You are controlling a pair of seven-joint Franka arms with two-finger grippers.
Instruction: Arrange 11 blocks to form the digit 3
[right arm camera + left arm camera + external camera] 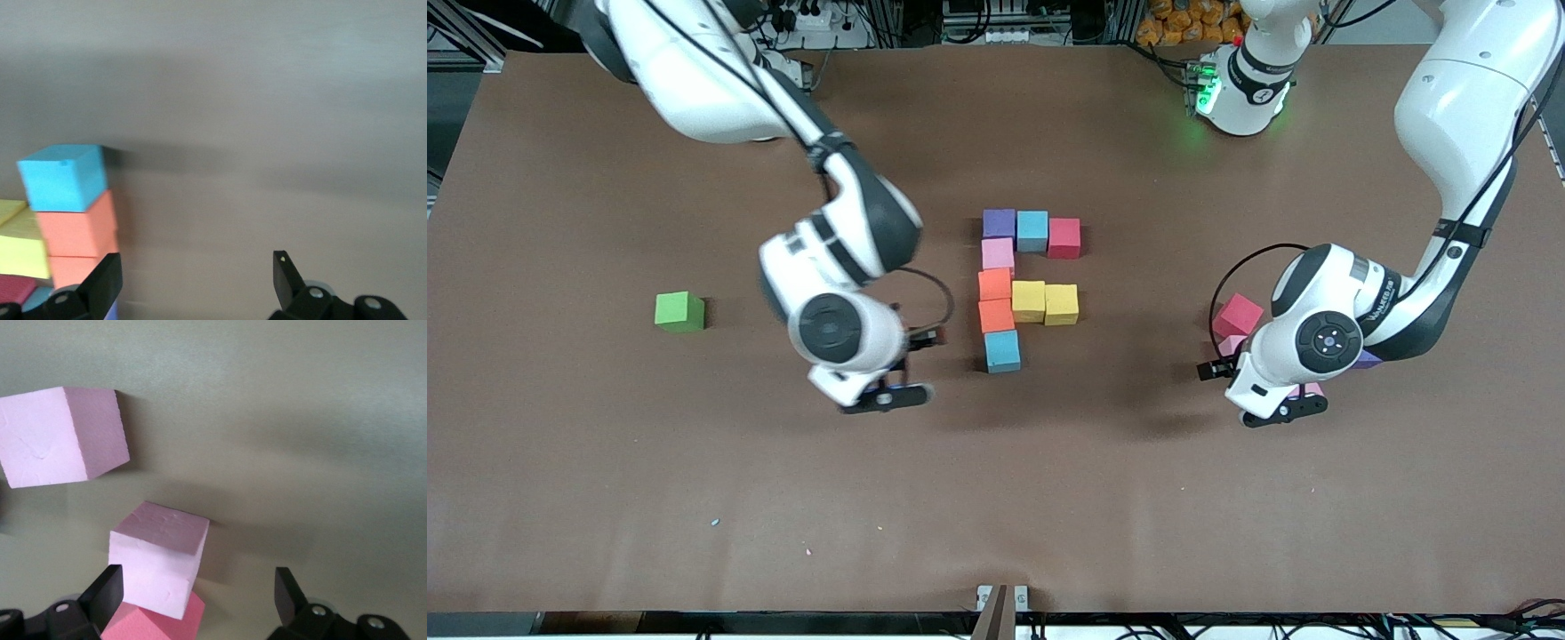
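Likely light, soft foam: blocks (1027, 289) matte, square-edged, slightly compressible; take hold across two flat opposite faces, mid-height, gentle squeeze. Nine sit mid-table in part-built figure, touching. Loose ones at left arm's end: red block (1238, 315), pink block (160, 557) partly under left gripper (197, 600), fingers spread, nothing pinched. Right gripper (197, 283) over bare brown mat (1049, 498) beside figure, fingers spread, empty. Green cube (679, 312) apart.

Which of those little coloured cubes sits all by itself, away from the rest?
The green cube, alone toward the right arm's end of the table. The others are packed together mid-table or clustered under the left gripper.
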